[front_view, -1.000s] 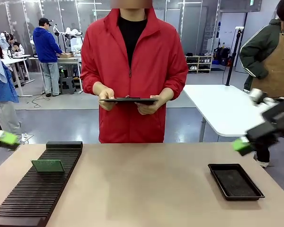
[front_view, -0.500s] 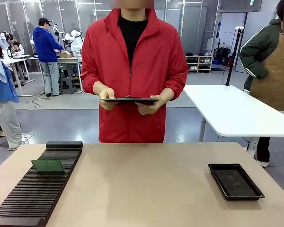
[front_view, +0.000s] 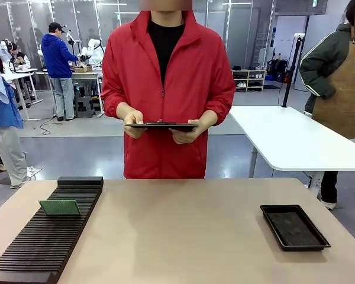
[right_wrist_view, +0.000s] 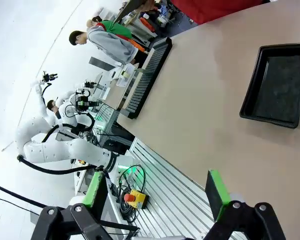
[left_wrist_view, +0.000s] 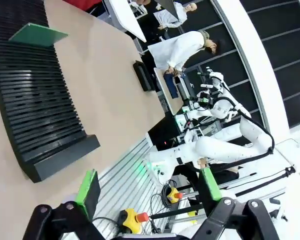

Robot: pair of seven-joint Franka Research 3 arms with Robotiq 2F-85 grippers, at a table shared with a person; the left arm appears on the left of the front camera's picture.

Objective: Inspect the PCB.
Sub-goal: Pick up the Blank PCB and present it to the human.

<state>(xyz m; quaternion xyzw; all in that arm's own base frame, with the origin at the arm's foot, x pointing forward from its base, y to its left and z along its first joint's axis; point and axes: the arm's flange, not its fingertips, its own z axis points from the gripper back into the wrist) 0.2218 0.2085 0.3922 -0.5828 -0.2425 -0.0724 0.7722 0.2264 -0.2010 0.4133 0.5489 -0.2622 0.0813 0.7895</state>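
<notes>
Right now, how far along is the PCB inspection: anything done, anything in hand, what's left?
Done: the inspection, by the look of it. The PCB stands in the slotted rack at the table's left, with both arms drawn back. In hand: nothing; the left gripper and right gripper are open and hold nothing. The person across the table holds a tablet. Left: nothing, it seems.

Left gripper (left_wrist_view: 149, 186) spread wide, right gripper (right_wrist_view: 156, 191) spread wide

Tan table (front_view: 189, 236), 2 items directly on it. Black ribbed rack (front_view: 38, 248) along left side, running front to back. Shallow black tray (front_view: 294, 228) near right edge, well apart from rack.
</notes>
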